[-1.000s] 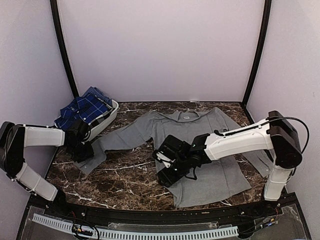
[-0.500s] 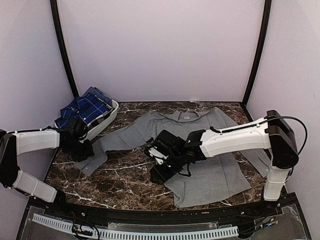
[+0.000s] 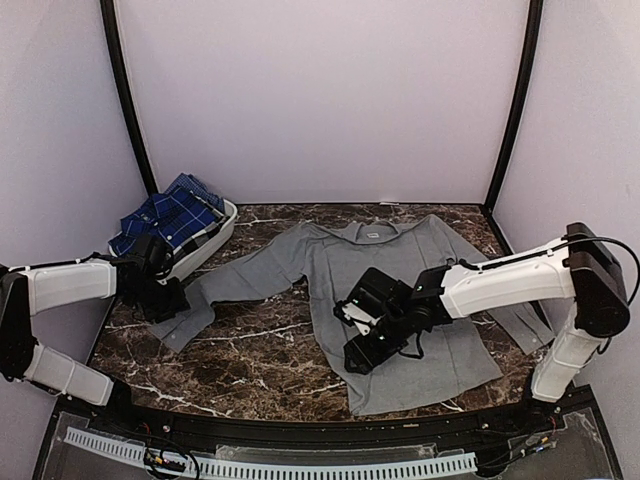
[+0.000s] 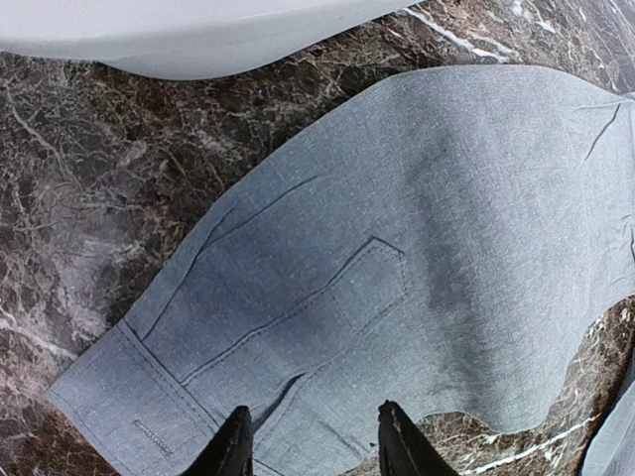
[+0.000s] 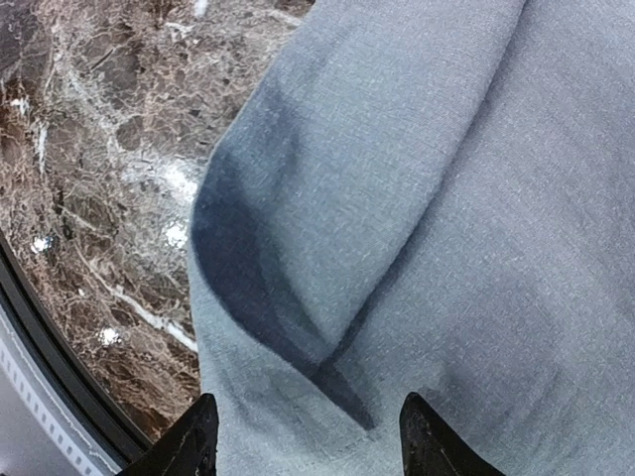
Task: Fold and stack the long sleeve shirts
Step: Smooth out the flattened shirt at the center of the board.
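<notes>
- Grey shirt (image 3: 330, 260): matt woven cloth with a fine speckled weave, stitched seams and soft creases.
- Plaid shirt (image 3: 170, 215), at ten o'clock: matt cloth, crumpled.
- Basket (image 3: 215, 240): smooth white plastic with a slight sheen.
- Table (image 3: 250, 360): glossy, polished dark brown marble-look top with white veins.
- Arm shells (image 3: 500, 285): smooth white plastic.

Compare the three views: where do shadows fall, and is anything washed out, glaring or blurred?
Top view: soft, even light, sharp throughout. Left wrist view: the basket is washed out to plain white, and a soft shadow band crosses the shirt. Right wrist view: a dark shadow lies under a shirt fold, and there are small bright glints on the table.
</notes>
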Action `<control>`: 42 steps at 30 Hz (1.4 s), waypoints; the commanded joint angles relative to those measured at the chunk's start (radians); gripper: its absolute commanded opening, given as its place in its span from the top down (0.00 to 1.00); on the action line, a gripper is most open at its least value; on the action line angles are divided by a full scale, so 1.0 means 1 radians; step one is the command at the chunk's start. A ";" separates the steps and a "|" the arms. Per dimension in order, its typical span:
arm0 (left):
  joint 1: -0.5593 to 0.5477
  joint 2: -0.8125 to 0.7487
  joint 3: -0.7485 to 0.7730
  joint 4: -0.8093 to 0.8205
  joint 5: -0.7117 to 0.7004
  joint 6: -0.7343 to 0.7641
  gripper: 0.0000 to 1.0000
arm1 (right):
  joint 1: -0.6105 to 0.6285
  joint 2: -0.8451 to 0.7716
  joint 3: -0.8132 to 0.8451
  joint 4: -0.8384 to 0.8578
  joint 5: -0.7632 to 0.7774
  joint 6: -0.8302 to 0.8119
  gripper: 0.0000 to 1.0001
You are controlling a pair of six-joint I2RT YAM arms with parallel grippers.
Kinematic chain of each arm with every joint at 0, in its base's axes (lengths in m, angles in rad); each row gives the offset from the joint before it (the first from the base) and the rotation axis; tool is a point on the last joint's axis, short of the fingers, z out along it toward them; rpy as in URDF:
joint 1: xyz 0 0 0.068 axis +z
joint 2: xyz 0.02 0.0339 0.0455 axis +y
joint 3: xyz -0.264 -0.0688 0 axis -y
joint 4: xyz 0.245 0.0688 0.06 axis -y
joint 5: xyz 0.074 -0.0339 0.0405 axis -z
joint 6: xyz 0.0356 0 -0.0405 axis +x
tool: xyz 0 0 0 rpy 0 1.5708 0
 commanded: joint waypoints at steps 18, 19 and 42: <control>0.018 -0.165 -0.126 -0.133 -0.190 -0.242 0.45 | -0.013 -0.060 -0.107 0.155 -0.120 0.063 0.77; 0.019 -0.167 -0.133 -0.132 -0.192 -0.248 0.44 | -0.009 -0.063 -0.103 0.155 -0.121 0.063 0.82; 0.041 0.002 -0.174 0.045 -0.132 -0.250 0.60 | 0.081 0.083 0.123 0.200 -0.158 0.079 1.00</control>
